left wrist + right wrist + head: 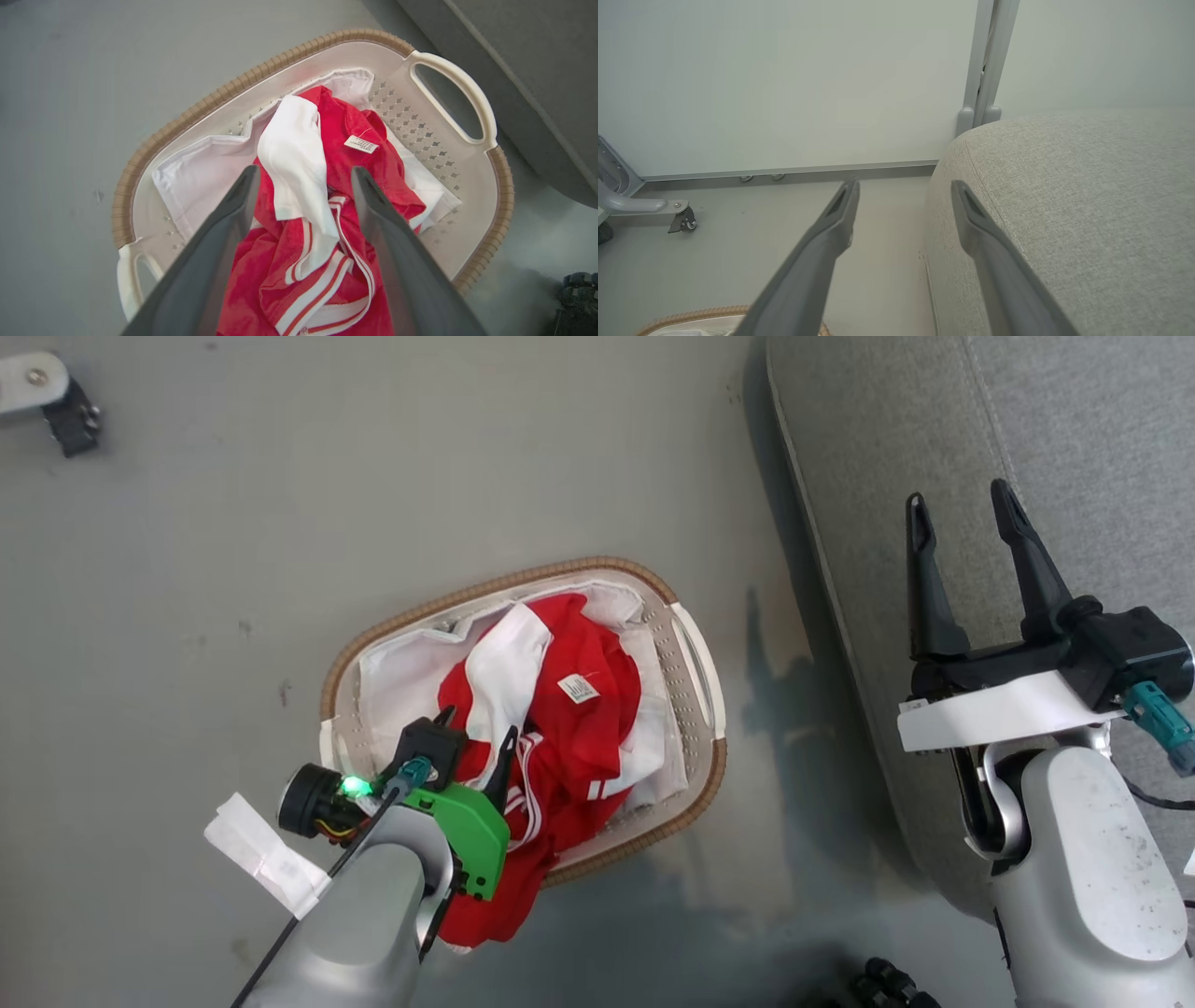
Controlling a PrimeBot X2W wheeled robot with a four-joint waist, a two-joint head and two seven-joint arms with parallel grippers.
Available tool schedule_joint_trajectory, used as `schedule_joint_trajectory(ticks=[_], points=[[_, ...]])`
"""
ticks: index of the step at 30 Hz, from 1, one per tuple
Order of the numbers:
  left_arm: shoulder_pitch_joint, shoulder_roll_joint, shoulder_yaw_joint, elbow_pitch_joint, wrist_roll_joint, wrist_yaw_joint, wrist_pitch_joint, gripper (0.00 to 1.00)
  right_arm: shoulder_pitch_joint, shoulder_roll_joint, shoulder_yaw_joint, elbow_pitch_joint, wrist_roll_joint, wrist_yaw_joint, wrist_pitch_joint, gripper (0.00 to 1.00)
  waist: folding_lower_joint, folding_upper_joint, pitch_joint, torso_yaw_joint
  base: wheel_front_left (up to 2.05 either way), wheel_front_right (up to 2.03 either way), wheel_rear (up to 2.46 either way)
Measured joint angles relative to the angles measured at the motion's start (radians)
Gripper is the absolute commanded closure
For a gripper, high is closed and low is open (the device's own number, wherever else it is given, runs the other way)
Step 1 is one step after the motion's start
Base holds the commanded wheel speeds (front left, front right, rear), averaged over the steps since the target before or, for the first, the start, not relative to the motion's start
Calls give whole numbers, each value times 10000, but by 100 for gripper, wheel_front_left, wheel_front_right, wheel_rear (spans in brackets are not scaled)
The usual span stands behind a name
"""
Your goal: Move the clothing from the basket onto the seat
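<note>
The oval white basket [695,658] with its brown woven rim stands on the grey floor. Red clothing [597,728] with white stripes and a small white label is heaped in it on a white lining, and one red end spills over the near rim. My left gripper [478,726] hangs open over the near part of the heap. In the left wrist view its fingers [215,242] stand either side of the clothing [359,126], above the basket [224,88]; contact cannot be told. My right gripper [960,499] is open and empty over the edge of the grey seat [1092,429].
The seat [1087,186] runs along the right, its rounded edge close to the basket's right handle [472,91]. A grey metal leg with a caster [682,219] stands at the far left by the wall. A dark object [887,985] lies at the bottom edge.
</note>
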Motion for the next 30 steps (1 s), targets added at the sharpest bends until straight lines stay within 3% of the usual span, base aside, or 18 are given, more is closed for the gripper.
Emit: schedule_joint_trajectory(ticks=[16, 17, 18, 19, 21, 30], points=[[-1410, 59, 4, 1779, -25, 165, 0, 3, -546, 4, 163, -203, 468, 0, 0, 0, -1, 0, 2225, -952, 0, 0, 0], [-1451, 67, 35, 1900, -73, 165, 0, 20, -563, 2, 167, -201, 487, 0, 0, 0, -1, 0, 2287, -1005, 0, 0, 0], [-1490, 69, 59, 1981, -119, 163, 0, 47, -583, 4, 171, -199, 497, 0, 0, 0, -1, 0, 2330, -1046, 0, 0, 0], [-1548, 69, 88, 2025, -144, 163, -2, 67, -616, 4, 171, -199, 504, 0, 0, 0, -1, 0, 2375, -1091, 0, 0, 0], [-1647, 67, 132, 2027, -199, 161, 0, 100, -680, 4, 163, -186, 525, 0, 0, 0, -1, 0, 2426, -1154, 0, 0, 0], [-1350, 194, 332, 1143, -255, 148, -2, 100, -623, 8, 92, 59, 435, 0, 0, 0, -1, 0, 1943, -1019, 0, 0, 0]])
